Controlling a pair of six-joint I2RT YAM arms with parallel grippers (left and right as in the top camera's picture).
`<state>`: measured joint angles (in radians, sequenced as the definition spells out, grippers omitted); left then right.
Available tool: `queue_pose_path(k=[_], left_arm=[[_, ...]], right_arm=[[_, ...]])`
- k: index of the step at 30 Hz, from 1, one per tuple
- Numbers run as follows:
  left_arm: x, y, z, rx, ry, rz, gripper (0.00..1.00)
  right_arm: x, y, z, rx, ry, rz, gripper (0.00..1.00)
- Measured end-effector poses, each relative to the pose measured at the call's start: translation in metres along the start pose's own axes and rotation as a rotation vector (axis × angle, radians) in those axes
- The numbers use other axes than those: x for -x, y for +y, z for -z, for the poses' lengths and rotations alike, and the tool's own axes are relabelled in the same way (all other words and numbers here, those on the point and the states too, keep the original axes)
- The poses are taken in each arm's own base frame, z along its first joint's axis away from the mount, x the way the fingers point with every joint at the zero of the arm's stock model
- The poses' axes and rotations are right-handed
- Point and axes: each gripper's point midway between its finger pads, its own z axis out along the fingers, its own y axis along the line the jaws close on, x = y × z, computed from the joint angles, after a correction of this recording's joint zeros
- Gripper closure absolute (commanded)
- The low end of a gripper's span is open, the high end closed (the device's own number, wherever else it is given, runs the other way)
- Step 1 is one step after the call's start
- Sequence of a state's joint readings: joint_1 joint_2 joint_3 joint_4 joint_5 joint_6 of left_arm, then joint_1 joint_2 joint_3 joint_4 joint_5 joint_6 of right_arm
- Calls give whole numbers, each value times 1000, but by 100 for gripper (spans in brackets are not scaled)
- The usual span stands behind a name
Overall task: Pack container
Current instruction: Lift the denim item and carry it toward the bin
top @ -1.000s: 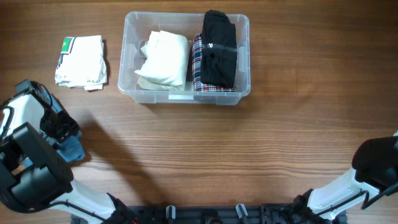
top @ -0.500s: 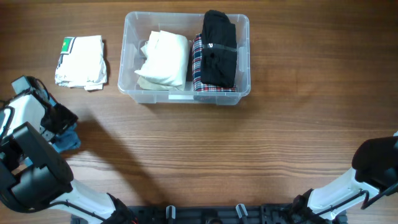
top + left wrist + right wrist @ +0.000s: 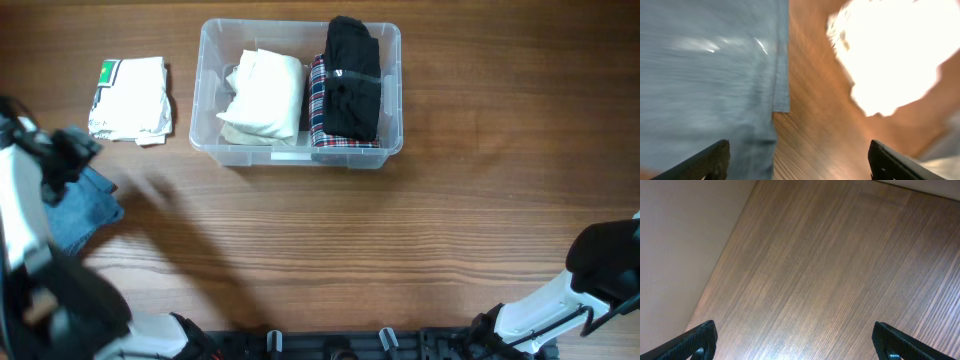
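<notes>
The left fingers (image 3: 712, 159) are spread wide and hold nothing. Right under them lies a blue cloth (image 3: 85, 208). It sits far to the left of the tub (image 3: 207, 90) and a bit nearer the robot. The right fingers (image 3: 699, 339) are wide open too and empty. They hang over bare tabletop (image 3: 450, 220), far off to the right of the tub.

The tub sits at the far side of the tabletop. Inside it are a white cloth (image 3: 262, 95), a checked cloth (image 3: 318, 100) and a black cloth (image 3: 352, 80). A folded white cloth (image 3: 130, 98) lies outside, just left of the tub.

The tub looks stiff, smooth and a bit slippery. I think it is light, though the clothes add some weight. The thick rim looks like the best place to grab it, as the thin walls may bend.

Half a second ago the left fingers sat on the blue cloth and hid most of it. Now they have moved away from the robot, and more of the cloth shows. The tub and its clothes have not moved.
</notes>
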<state>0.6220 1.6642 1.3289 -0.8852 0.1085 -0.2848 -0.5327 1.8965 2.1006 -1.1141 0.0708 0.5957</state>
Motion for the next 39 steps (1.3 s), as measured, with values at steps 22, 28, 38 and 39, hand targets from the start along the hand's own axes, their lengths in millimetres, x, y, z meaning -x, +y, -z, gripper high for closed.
queue_pose_path(k=[22, 28, 38, 39], left_arm=[[22, -1, -41, 517, 176, -222, 0], [25, 5, -62, 559, 175, -231, 0], [9, 36, -106, 620, 296, -215, 1], [10, 39, -105, 623, 300, -208, 1]], right_arm=[[0, 0, 0, -1, 1, 0, 0], [0, 0, 0, -1, 1, 0, 0], [0, 0, 0, -1, 1, 0, 0], [0, 0, 0, -1, 1, 0, 0]])
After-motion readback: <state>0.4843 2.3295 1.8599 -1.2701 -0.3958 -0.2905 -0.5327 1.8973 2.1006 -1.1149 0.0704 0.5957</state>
